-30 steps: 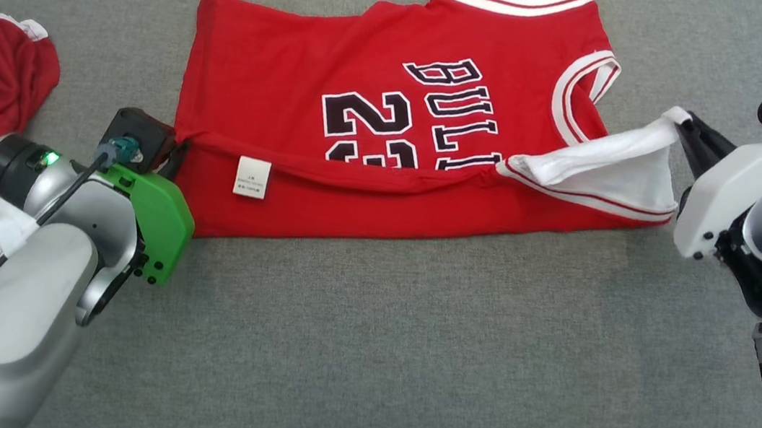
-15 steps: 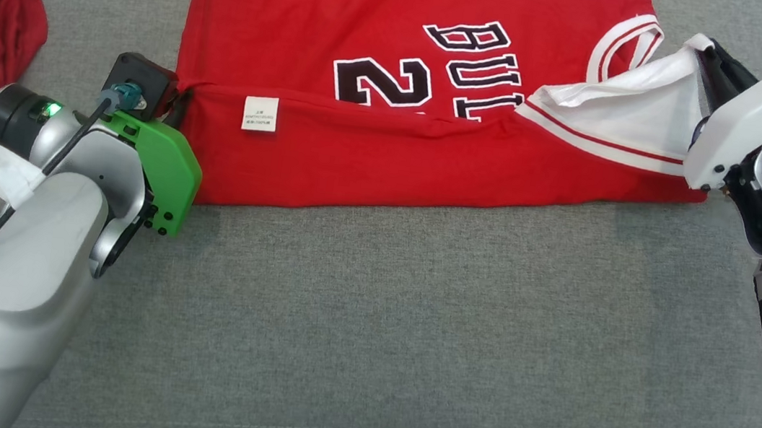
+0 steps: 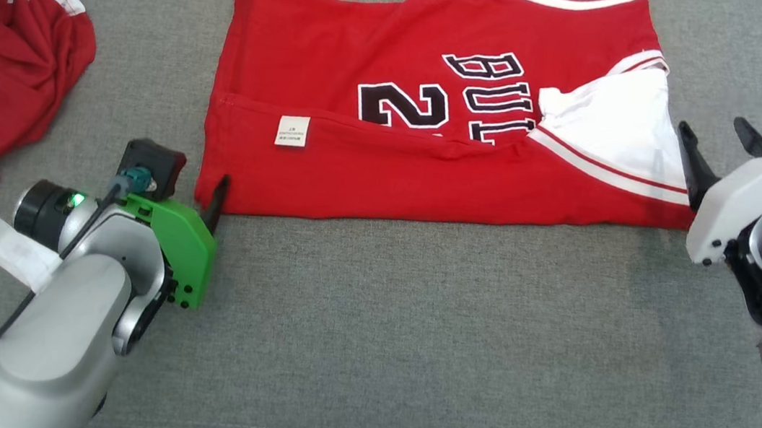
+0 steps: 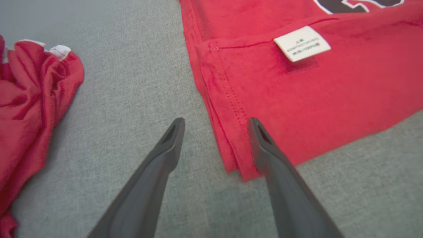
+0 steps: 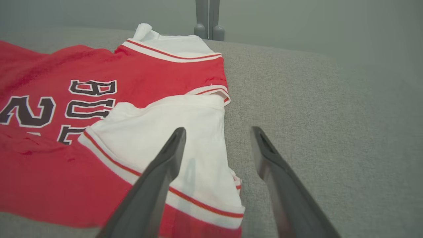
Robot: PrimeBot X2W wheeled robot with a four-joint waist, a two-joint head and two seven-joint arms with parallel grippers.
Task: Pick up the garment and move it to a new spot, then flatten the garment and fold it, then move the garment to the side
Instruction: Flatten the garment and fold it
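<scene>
- Head view: the red jersey point(image 3: 384, 185) lies folded on the grey cushion point(image 3: 410, 334), in the upper middle of the frame. The left gripper point(image 3: 212, 195) sits at its lower-left corner. The right gripper point(image 3: 711, 129) is just off its right edge, with its fingers spread and empty.
- Left wrist view: the left gripper point(image 4: 215, 121) has its fingers apart. The jersey's corner hem runs between them — the finger at frame right is over cloth.
- Right wrist view: the right gripper point(image 5: 218, 131) has its fingers apart, gripping nothing. One finger is over the white sleeve point(image 5: 172, 132), the other over bare cushion.
</scene>
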